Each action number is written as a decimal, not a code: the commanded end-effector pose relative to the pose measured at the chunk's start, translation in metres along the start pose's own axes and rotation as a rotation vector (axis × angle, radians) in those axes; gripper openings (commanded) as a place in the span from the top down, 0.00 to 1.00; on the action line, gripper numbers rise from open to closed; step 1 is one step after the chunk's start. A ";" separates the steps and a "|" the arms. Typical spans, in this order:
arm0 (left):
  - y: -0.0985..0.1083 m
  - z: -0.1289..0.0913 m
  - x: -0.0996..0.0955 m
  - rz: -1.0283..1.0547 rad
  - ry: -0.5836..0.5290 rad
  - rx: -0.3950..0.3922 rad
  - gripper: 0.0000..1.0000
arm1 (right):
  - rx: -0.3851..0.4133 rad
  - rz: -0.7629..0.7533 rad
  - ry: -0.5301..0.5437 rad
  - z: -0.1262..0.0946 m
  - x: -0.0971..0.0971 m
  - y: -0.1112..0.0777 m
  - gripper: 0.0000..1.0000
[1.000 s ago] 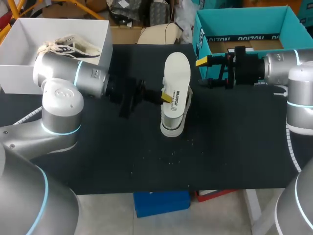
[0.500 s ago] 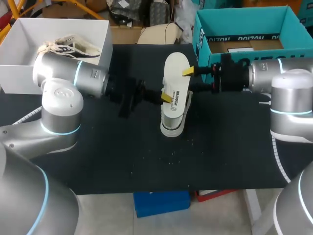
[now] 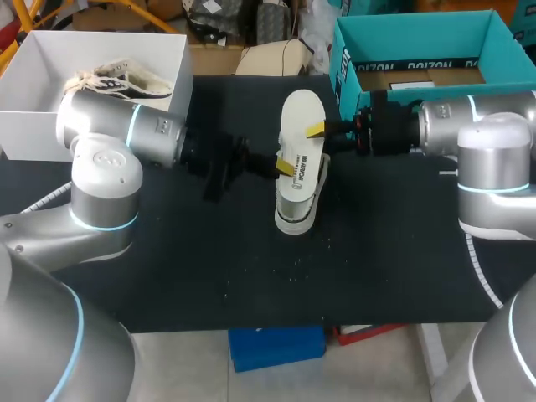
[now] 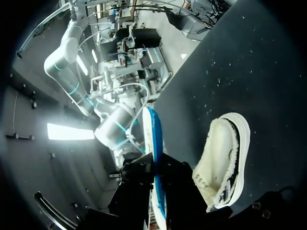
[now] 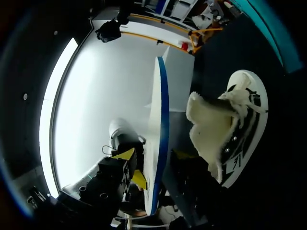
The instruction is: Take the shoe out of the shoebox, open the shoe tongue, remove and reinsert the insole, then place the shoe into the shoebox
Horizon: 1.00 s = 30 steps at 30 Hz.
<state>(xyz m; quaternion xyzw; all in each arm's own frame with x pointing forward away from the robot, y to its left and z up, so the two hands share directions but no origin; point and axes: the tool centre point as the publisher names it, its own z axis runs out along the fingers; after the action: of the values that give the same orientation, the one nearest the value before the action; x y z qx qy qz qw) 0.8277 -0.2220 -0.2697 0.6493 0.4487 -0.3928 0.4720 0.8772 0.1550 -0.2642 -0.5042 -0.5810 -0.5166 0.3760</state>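
The white insole point(image 3: 301, 117) stands tilted above the white shoe point(image 3: 295, 209), which lies on the black table near the middle. My left gripper point(image 3: 285, 166) comes in from the left and is shut on the insole's lower part. In the left wrist view the blue-edged insole point(image 4: 154, 143) runs out between that gripper's dark fingers, with the fleece-lined shoe point(image 4: 223, 158) beside it. My right gripper point(image 3: 320, 134) is at the insole's right edge, jaws apart, one yellow tip over the edge. The right wrist view shows the insole point(image 5: 160, 120) edge-on and the shoe point(image 5: 240, 124) beside it.
The teal shoebox point(image 3: 419, 33) stands open at the back right, just behind my right arm. A white box point(image 3: 25, 117) at the back left holds another shoe point(image 3: 117, 77). The black table point(image 3: 377, 268) is bare toward its front edge.
My right gripper has moved left from beside the teal shoebox to the insole's right edge, and its jaws have narrowed. The left arm, insole and shoe have kept still.
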 end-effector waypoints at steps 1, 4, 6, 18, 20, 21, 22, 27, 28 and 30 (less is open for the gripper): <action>-0.001 0.001 0.000 0.003 0.002 -0.005 1.00 | 0.005 0.002 0.002 0.006 -0.003 0.000 0.58; -0.001 0.001 0.000 0.003 0.002 -0.005 1.00 | 0.007 0.004 0.003 0.007 -0.004 0.000 0.64; -0.001 0.001 0.000 0.003 0.002 -0.005 1.00 | 0.007 0.006 0.004 0.007 -0.005 0.001 0.66; -0.004 -0.003 -0.004 0.002 0.068 -0.017 0.56 | 0.001 0.015 -0.015 0.006 -0.006 0.002 1.00; -0.008 -0.012 -0.008 0.016 0.137 -0.041 0.00 | 0.001 0.015 -0.015 0.006 -0.006 0.002 1.00; -0.010 -0.017 -0.010 0.006 0.189 -0.051 0.00 | 0.001 0.015 -0.015 0.006 -0.006 0.002 1.00; -0.012 -0.023 -0.010 -0.008 0.255 -0.055 0.00 | 0.001 0.015 -0.015 0.006 -0.006 0.002 1.00; -0.020 -0.048 -0.015 -0.078 0.553 -0.051 0.00 | 0.001 0.015 -0.015 0.006 -0.006 0.002 1.00; -0.020 -0.051 -0.018 -0.090 0.609 -0.043 0.00 | 0.001 0.015 -0.015 0.006 -0.006 0.002 1.00; -0.020 -0.052 -0.023 -0.118 0.711 -0.033 0.00 | 0.001 0.015 -0.015 0.006 -0.006 0.002 1.00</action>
<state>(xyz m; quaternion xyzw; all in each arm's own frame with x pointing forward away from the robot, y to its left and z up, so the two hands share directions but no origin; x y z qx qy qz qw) 0.8165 -0.1892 -0.2609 0.6756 0.5316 -0.2996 0.4138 0.8808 0.1585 -0.2703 -0.5109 -0.5801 -0.5104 0.3767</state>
